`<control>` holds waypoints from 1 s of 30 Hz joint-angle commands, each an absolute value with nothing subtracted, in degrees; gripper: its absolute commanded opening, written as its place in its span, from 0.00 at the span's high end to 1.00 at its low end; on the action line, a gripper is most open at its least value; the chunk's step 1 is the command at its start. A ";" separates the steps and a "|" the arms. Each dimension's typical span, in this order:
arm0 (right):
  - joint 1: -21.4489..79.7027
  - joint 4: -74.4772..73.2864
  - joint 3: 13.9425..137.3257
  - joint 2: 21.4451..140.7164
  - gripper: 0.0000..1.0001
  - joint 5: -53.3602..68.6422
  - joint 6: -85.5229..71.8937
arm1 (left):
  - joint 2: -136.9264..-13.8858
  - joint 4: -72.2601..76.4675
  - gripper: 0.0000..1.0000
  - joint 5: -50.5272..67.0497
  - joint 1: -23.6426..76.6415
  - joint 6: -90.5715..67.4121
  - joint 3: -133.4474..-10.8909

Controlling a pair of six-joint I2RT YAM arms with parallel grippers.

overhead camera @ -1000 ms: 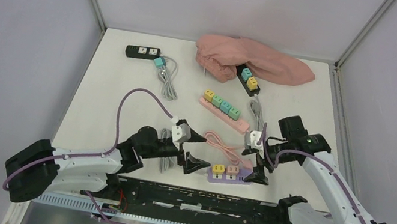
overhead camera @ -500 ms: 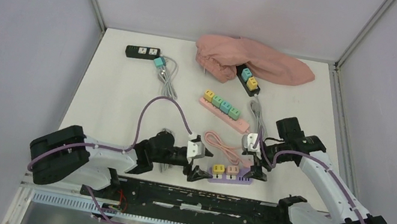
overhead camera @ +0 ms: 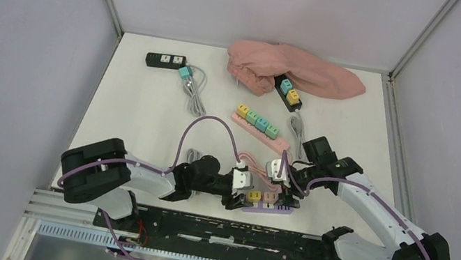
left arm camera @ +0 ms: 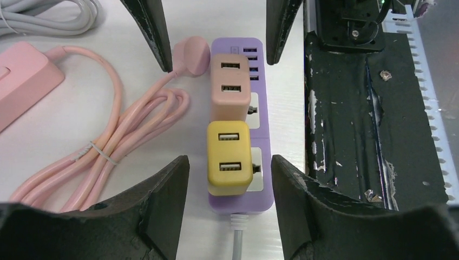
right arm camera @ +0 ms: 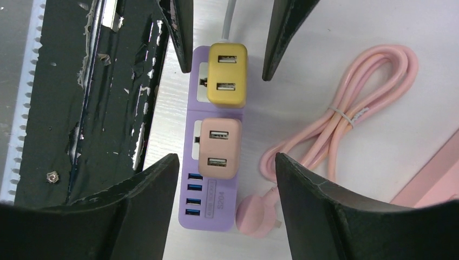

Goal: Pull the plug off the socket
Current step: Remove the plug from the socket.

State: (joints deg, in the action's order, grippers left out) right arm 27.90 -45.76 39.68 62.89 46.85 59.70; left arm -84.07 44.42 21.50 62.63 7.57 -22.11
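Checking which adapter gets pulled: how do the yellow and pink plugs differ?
The yellow plug sits at the cord end of the purple strip, inside the open left gripper; the pink plug sits by the USB ports, inside the open right gripper. Both are seated, two USB slots each.

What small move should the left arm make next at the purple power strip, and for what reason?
Probably close the left fingers onto the yellow plug: they flank it with gaps on both sides, and it is not yet pulled from the purple strip.
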 commanded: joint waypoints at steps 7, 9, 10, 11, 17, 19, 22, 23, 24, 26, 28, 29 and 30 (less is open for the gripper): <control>33.61 -40.59 38.25 64.40 0.38 41.17 59.19 | -88.19 48.83 0.44 18.11 64.19 8.69 -24.58; 34.22 -40.41 38.23 64.64 0.42 41.05 59.24 | -88.81 49.18 0.47 18.06 64.16 8.41 -24.78; 34.50 -40.37 38.23 64.66 0.44 41.05 59.24 | -89.04 49.38 0.47 17.93 64.24 8.29 -24.84; 34.76 -40.35 38.27 64.77 0.46 41.04 59.16 | -89.19 49.57 0.48 17.79 64.25 8.26 -24.89; 36.11 -39.75 38.38 65.53 0.55 40.00 58.81 | -89.84 50.27 0.59 17.29 64.38 7.94 -25.17; 36.28 -39.78 38.47 65.56 0.59 40.06 58.71 | -90.14 50.34 0.62 17.36 64.35 7.59 -25.31; 36.62 -40.00 38.67 65.81 0.65 39.91 58.80 | -90.44 50.79 0.70 17.77 64.33 7.07 -25.33; 36.73 -40.12 38.79 65.95 0.68 39.83 58.80 | -90.44 50.86 0.73 17.90 64.34 6.92 -25.40; 36.89 -40.31 38.91 66.12 0.70 39.88 58.75 | -90.47 50.86 0.73 18.05 64.32 6.79 -25.51; 37.02 -40.59 39.24 66.20 0.76 40.05 58.59 | -90.38 50.97 0.77 18.27 64.34 6.64 -25.58; 37.08 -40.91 39.57 66.25 0.84 40.27 58.19 | -90.35 51.02 0.77 18.44 64.31 6.55 -25.62; 37.09 -40.97 39.82 66.14 0.86 40.59 57.73 | -90.32 51.06 0.77 18.53 64.34 6.47 -25.71; 37.05 -41.10 40.07 66.13 0.89 40.76 57.36 | -90.35 51.19 0.75 18.61 64.36 6.31 -25.67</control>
State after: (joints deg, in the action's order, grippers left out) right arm 36.29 -40.84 38.41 65.65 39.81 58.28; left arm -90.00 46.83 18.06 64.05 7.18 -23.53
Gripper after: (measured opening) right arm 0.373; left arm 0.390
